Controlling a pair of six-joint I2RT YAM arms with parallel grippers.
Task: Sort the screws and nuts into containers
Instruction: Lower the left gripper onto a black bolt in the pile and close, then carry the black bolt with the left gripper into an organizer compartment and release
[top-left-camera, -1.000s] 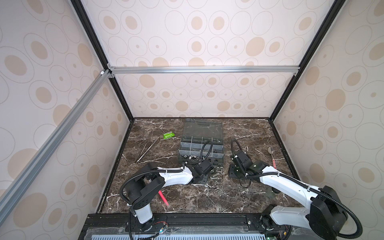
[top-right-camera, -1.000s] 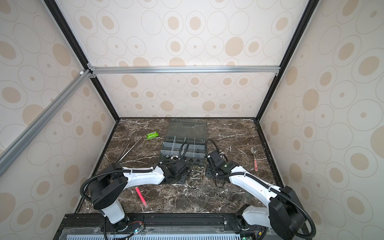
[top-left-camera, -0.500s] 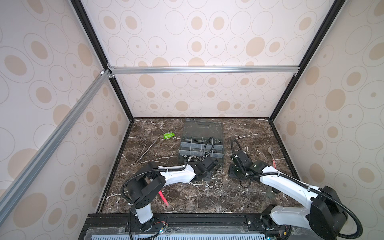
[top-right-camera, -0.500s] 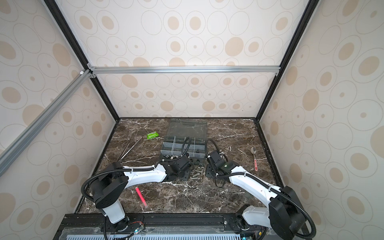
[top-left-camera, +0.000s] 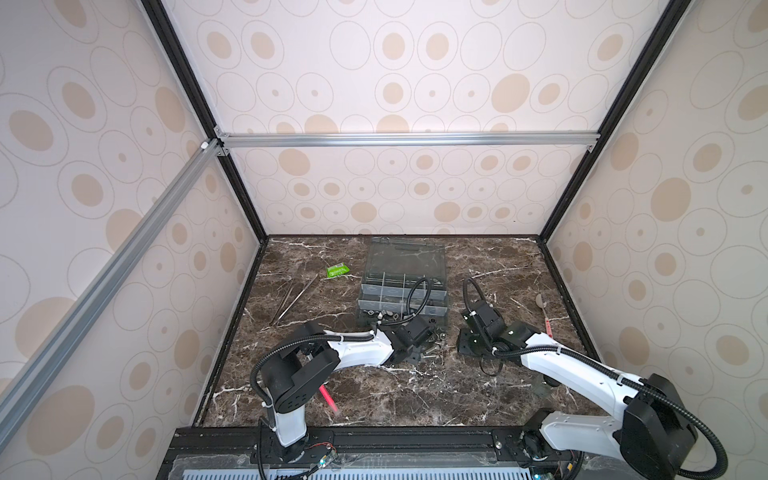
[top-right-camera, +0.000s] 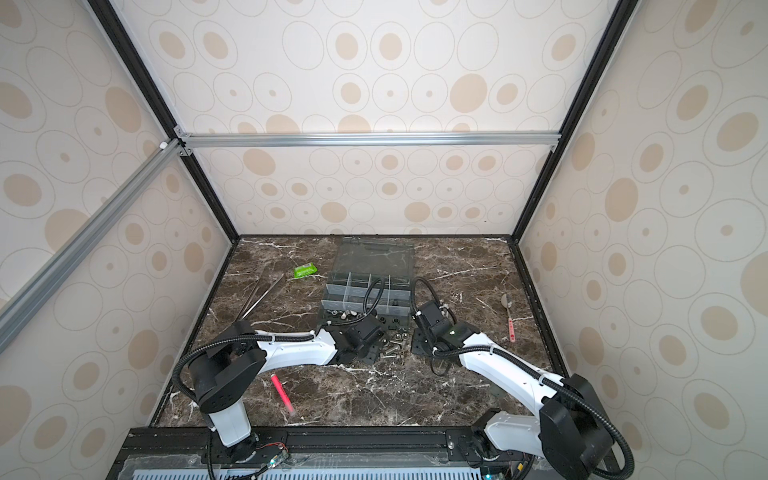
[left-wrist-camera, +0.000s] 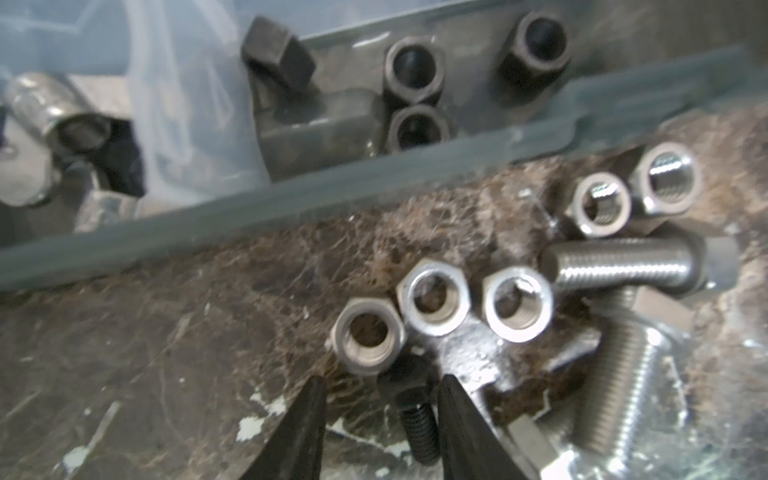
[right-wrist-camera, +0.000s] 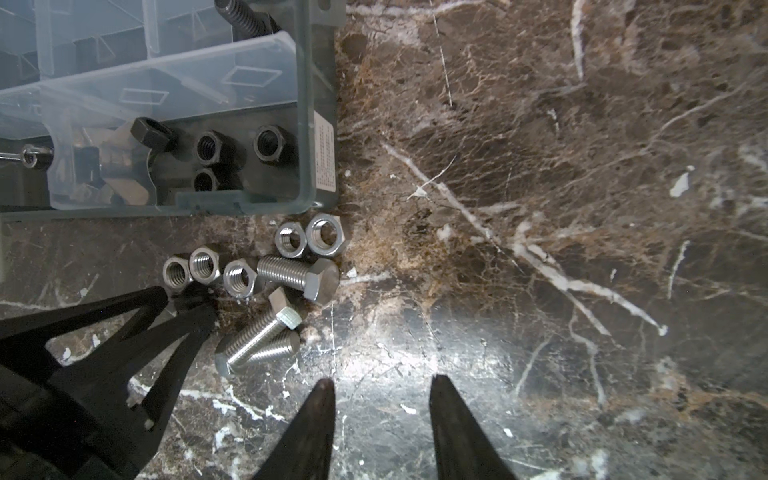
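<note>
Containers (right-wrist-camera: 166, 75), square compartments behind translucent dividers in a dark grey plastic organiser box (top-left-camera: 386, 291) with its clear lid (top-left-camera: 405, 257) raised, stand on a brown marble tabletop (right-wrist-camera: 540, 166); the corner one holds four black hexagonal nuts (right-wrist-camera: 212, 149). Right gripper (right-wrist-camera: 383, 380) hovers, jaws apart, over bare stone. Left gripper (left-wrist-camera: 381, 384), jaws apart, straddles a small black screw (left-wrist-camera: 419, 424) lying just outside the box's front wall, near several silver bolts (right-wrist-camera: 299, 274) and five silver hex nuts (right-wrist-camera: 203, 264).

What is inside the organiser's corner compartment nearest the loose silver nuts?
Four black nuts lie in that compartment. The cloudy divider blurs whatever sits beyond it.
</note>
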